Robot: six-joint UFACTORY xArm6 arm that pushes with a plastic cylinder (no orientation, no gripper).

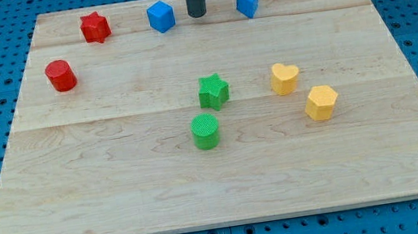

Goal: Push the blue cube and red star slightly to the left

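Just left of my tip (197, 14): blue cube (161, 16)

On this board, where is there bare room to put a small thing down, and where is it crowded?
Free: the wide strip along the view's bottom, below the green cylinder; the left middle, between the red cylinder and green star. Crowded: the top edge, where my tip stands between the blue cube and the other blue block, with the red star further left.

Tip (197, 14) at view's top, between blue cube (161, 16) and blue triangular block (248, 2), touching neither. Red star (96, 27) left of cube, apart. Red cylinder (61, 75) lower left.
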